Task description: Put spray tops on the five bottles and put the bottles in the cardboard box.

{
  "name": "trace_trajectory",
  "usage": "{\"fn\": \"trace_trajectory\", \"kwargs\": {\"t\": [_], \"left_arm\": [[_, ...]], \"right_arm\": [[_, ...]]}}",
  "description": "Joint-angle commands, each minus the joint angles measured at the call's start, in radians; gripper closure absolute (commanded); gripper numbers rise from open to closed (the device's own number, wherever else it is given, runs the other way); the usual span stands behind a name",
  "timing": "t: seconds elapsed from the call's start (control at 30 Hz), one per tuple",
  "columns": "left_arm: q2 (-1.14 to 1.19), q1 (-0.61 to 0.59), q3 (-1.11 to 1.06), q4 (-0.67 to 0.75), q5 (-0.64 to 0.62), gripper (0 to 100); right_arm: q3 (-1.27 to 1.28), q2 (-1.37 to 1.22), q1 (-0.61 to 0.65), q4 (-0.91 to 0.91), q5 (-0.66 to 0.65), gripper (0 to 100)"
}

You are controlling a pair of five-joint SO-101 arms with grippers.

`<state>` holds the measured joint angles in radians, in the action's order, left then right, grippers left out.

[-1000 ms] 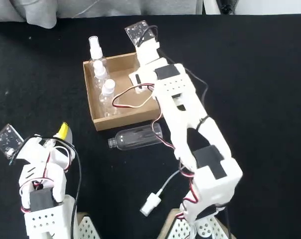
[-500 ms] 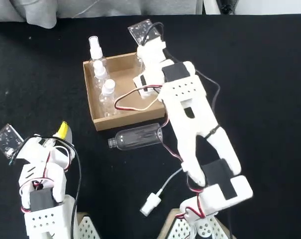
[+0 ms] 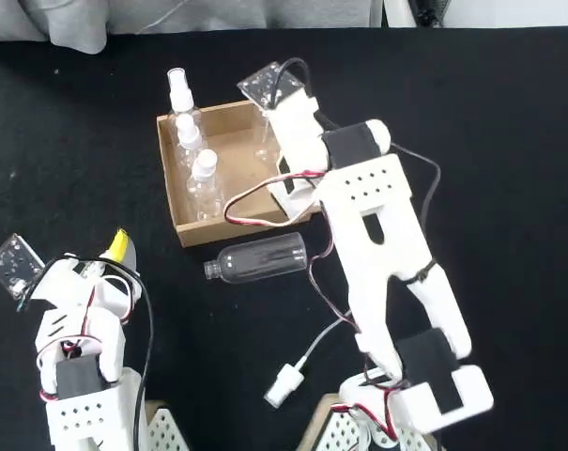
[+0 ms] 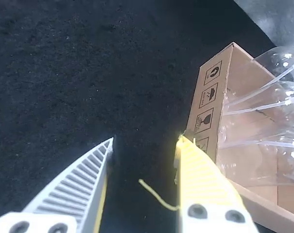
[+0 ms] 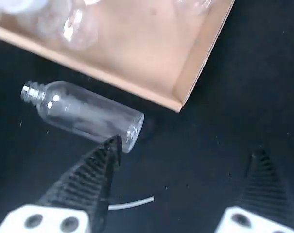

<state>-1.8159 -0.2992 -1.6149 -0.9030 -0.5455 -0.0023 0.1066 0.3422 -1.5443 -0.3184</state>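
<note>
hanging over a black cloth (image 3: 509,141) that is covering the whole table, i am keeping both claws off everything. a fold of grey fabric (image 3: 77,19) is lying along the table's far edge.

my right claw (image 5: 185,148) is gaping wide with nothing between its fingers. my left claw (image 4: 146,141) is spread open too, and empty.

counting now: one cardboard box (image 3: 167,169) is sitting just past my left claw's yellow fingertip and a little ahead of my right claw. five bottles are showing. three capped bottles (image 3: 205,178) are lining the box wall farther from my right claw. a fourth bottle (image 3: 263,132) is standing inside the box close against my right arm, and i cannot tell whether it is wearing a top. one capless bottle (image 5: 83,114) is lying on its side outside the box, its base just ahead of one right fingertip. one loose spray top (image 3: 284,385) is lying on the cloth back behind my right claw, near my base.
</note>
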Motion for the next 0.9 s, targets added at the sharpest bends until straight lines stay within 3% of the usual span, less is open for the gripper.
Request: {"fn": "trace_trajectory", "kwargs": {"t": [0.0, 0.2, 0.87], "left_arm": [[-0.009, -0.010, 0.015, 0.026, 0.008, 81], [-0.009, -0.010, 0.015, 0.026, 0.008, 81], [-0.009, -0.010, 0.015, 0.026, 0.008, 81]], "right_arm": [[-0.022, 0.079, -0.026, -0.071, -0.026, 64.9], [0.033, 0.113, 0.051, -0.201, -0.140, 64.9], [0.591, 0.487, 0.328, -0.201, -0.417, 64.9]]}}
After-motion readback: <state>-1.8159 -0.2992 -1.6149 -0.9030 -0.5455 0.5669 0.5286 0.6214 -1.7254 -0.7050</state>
